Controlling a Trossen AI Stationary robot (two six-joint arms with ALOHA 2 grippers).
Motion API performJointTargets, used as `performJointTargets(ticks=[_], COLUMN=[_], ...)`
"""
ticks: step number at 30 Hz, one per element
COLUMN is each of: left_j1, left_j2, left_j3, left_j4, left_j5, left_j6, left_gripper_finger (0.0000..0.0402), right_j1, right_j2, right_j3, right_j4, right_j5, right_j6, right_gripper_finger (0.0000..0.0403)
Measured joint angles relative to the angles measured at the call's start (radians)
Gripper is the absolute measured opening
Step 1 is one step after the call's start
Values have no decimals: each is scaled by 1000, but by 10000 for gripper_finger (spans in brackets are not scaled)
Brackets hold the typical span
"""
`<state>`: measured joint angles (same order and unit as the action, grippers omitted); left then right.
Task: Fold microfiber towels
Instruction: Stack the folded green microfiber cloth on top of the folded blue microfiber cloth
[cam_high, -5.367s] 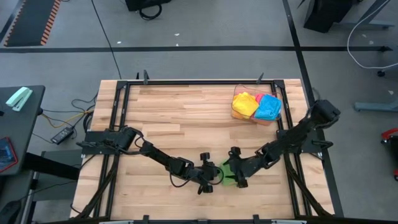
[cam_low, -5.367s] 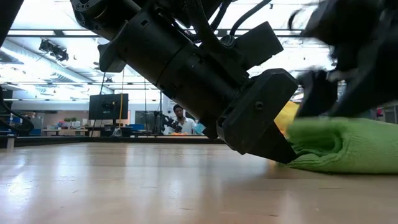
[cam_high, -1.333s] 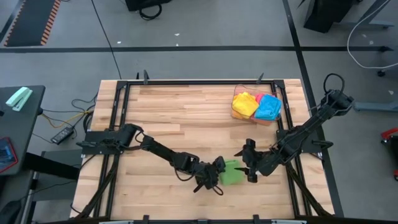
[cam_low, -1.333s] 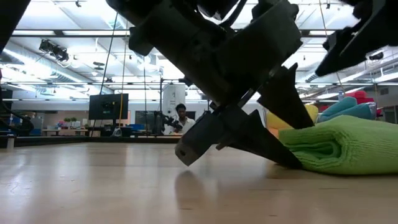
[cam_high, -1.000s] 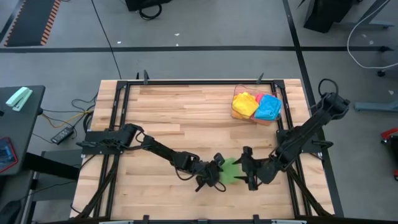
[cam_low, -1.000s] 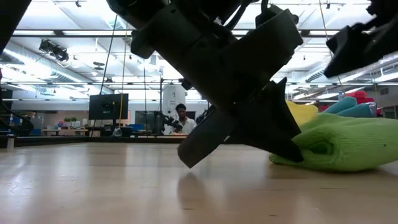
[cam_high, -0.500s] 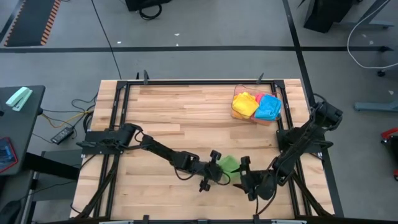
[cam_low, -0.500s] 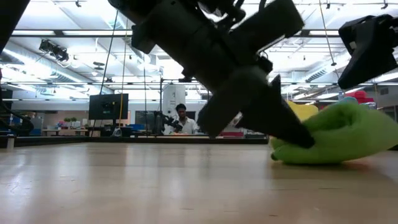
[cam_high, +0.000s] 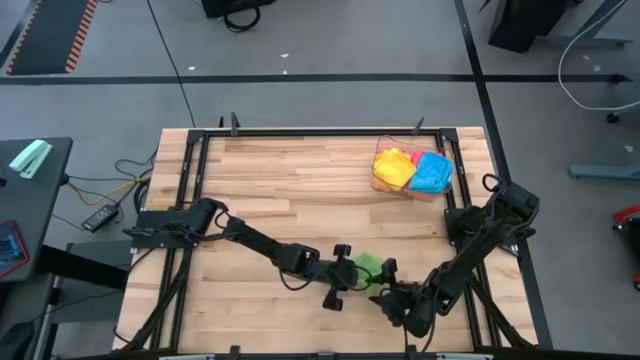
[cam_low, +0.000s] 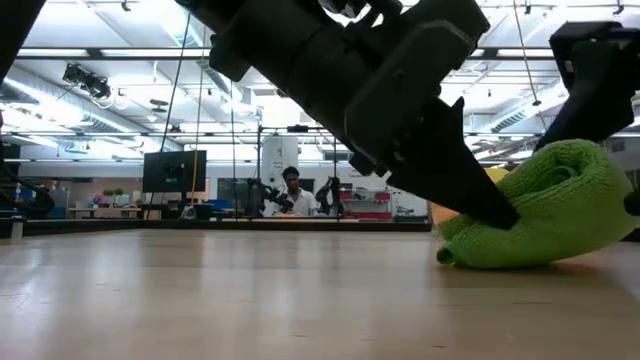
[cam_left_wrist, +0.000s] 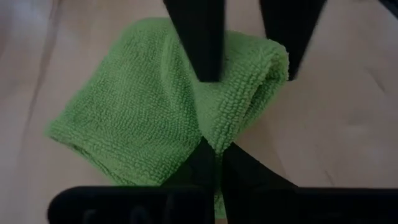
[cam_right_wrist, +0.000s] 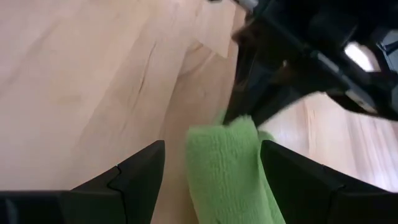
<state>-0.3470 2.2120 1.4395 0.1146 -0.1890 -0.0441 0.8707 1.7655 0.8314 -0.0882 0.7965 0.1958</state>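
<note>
Green towel (cam_left_wrist: 143, 118) pinched by left gripper (cam_left_wrist: 214, 149) on table (cam_high: 280, 190).

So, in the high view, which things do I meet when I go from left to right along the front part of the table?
Left gripper, shut on the green towel → the green towel → right gripper, open beside the towel.

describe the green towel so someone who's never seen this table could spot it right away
Start at the wooden table and go to its front edge, where the two claws meet. The green towel lies there bunched up, pinched by the left claw. It is the only cloth outside the clear bin at the far right corner.
</note>
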Motion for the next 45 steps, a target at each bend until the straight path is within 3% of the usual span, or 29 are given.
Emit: performJointTargets(ticks=[7, 23, 29, 34, 41, 45], left_j1=[-18, -20, -20, -28, -78, -99], left_j2=[-9, -51, -57, -57, -137, -136], left_j3=[0, 1, 0, 0, 3, 1], left_j4=[-3, 6, 6, 7, -54, -22], left_j5=[8, -3, -13, -28, -213, -233], left_j6=[-47, -17, 3, 5, 26, -8], left_gripper_finger=[26, 26, 20, 66, 169, 220], right_j1=[-12, -103, -117, -120, -122, -123], right_j2=[4, 8, 8, 8, 8, -3], right_j3=[-1, -10, -10, -10, -10, -8], right_j4=[-80, -31, -31, -32, -40, -69], right_j5=[7, -18, -39, -39, -38, -39], right_j6=[56, -8, 0, 27, 96, 127], right_gripper_finger=[274, 272, 238, 181, 111, 86])
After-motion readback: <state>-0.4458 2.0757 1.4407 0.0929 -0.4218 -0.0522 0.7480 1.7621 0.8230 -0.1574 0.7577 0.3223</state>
